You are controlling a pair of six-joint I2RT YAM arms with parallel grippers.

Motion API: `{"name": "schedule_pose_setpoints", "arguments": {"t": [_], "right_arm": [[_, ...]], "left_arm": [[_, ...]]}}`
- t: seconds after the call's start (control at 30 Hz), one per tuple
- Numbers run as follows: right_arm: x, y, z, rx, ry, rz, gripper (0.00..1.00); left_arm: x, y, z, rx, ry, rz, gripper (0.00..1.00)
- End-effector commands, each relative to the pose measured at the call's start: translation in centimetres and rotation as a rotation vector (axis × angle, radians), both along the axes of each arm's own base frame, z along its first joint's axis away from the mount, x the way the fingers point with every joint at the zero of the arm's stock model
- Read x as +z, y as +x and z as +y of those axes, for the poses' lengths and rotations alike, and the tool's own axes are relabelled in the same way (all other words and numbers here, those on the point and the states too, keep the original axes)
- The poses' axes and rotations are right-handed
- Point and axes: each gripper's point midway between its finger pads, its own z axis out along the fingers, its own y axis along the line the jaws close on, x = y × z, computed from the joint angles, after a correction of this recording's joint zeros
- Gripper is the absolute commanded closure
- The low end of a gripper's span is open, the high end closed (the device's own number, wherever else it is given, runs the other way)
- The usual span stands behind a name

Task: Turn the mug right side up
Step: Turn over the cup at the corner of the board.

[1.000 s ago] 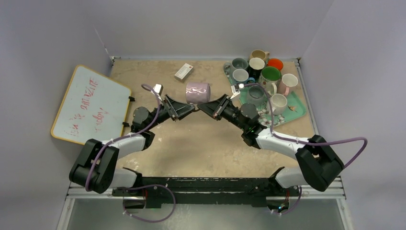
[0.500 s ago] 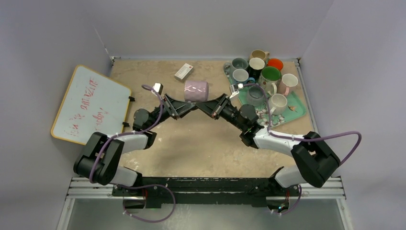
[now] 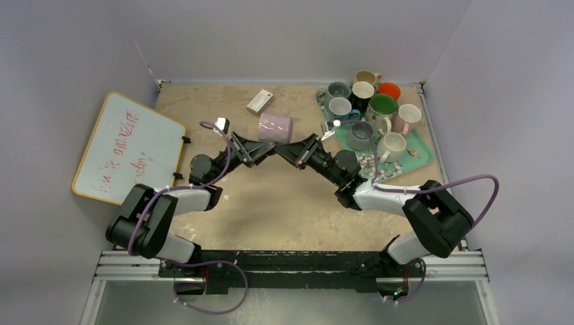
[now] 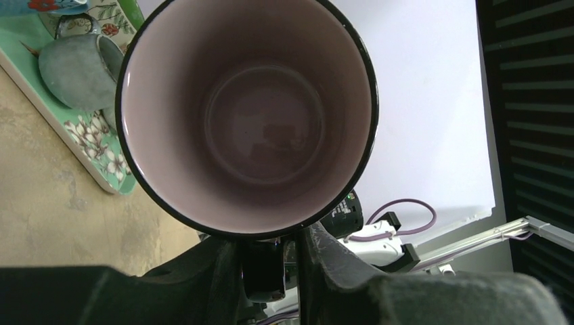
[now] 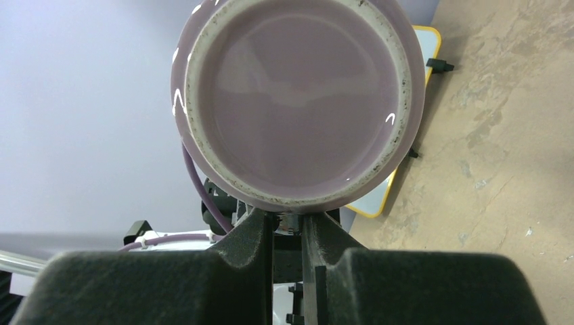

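lilac mug [image 3: 275, 126] is upper middle of the top view, on its side, and looks lifted off the table [image 3: 271, 203], hanging between my two wrists. my right gripper [image 5: 288, 227] is pinched tight on a piece under the mug's base edge, likely the handle, so that arm carries it. the base fills the top of the right wrist frame. my left gripper [image 4: 265, 252] sits just under the rim with the open mouth facing its camera. its fingers [image 4: 218, 263] stand narrow either side of a dark piece, can't tell if they clamp it or only flank it. i judge this a two-arm regrip so the mouth can tip up, roughly halfway. risk: right lets go before left is firm. tray [image 3: 420, 145] of other mugs [image 3: 382, 105] is near, upper right.
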Motion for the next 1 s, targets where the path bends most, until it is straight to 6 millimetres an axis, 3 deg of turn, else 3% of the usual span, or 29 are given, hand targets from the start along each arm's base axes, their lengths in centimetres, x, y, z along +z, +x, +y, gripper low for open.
{"name": "schedule_pose_setpoints", "arguments": {"t": [0.0, 0.13, 0.2, 0.3, 0.5, 0.97], "right_arm": [[2.9, -2.6, 0.9, 0.089, 0.073, -0.106, 1.00], [2.4, -2.7, 0.6, 0.079, 0.074, -0.098, 1.00], [2.1, -2.6, 0.2, 0.057, 0.079, -0.096, 1.00], [2.1, -2.6, -0.4, 0.032, 0.084, -0.099, 1.00], [2.3, -2.7, -0.8, 0.014, 0.092, -0.097, 1.00], [2.7, -2.6, -0.5, 0.025, 0.076, -0.103, 1.00]], "left_arm": [[3.2, 0.5, 1.1, 0.075, -0.080, -0.098, 0.78], [3.2, 0.3, 1.2, 0.078, -0.083, -0.100, 0.86], [3.1, 0.1, 1.3, 0.081, -0.087, -0.099, 0.84], [3.1, -0.1, 1.7, 0.094, -0.106, -0.090, 0.72], [3.4, -0.5, 2.1, 0.112, -0.110, -0.088, 0.67], [3.0, -0.6, 1.8, 0.109, -0.047, -0.085, 0.69]]}}
